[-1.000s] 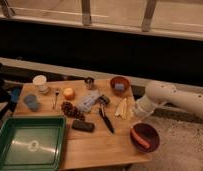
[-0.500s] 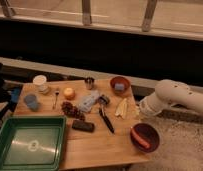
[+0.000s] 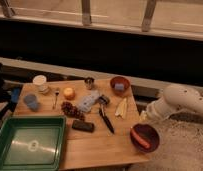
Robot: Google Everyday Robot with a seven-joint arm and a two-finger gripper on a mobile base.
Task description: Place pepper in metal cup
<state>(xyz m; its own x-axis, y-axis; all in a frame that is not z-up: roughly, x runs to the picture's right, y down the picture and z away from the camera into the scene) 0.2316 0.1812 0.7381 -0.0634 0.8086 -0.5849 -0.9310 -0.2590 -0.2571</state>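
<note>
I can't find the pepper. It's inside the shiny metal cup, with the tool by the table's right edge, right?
No: the camera view shows the pepper lying in the dark red bowl, not the metal cup. The tool is by the right edge of the table.

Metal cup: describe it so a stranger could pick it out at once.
On the wooden table, with the gripper off its right edge, look along the far edge between the white cup and the reddish bowl. The metal cup stands there: the only shiny silver cylinder, smaller than that bowl.
</note>
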